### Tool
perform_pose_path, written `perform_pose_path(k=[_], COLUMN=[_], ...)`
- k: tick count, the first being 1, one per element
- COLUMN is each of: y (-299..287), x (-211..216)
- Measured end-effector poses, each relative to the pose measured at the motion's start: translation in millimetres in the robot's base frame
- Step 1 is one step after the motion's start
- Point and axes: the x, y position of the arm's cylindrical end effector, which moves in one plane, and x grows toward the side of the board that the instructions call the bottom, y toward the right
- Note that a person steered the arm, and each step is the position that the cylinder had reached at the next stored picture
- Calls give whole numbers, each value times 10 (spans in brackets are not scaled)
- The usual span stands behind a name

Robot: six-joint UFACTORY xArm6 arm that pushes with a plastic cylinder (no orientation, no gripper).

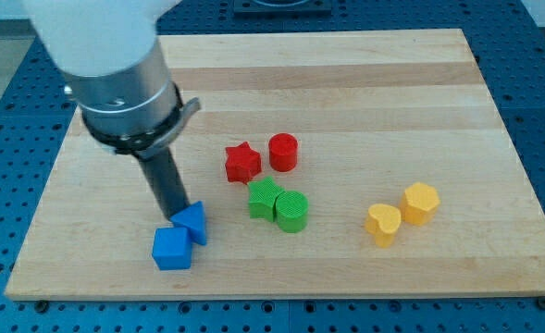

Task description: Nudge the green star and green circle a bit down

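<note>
The arm (105,46) is cut off by the frame's top edge at upper left — only its white and grey lower body shows. My tip (173,218) sits against the blue triangular block (193,222), and its very end is hard to separate from that block's top edge. The green circle (291,211) hides part of the green star (265,199) — their touching sides merge.

Green star (265,199) touching green circle (291,211), mid-board, star leftward.

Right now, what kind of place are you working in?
Probably a robotics lab bench: a wooden board lying on a blue perforated table, with small coloured blocks like the green star and my tip pushing them.
</note>
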Motion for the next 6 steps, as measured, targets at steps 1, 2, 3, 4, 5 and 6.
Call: perform_pose_path(k=[1,2,3,4,5,6], y=[195,190,193,461,847,1167], x=[-122,-313,-323,-323,-376,-487])
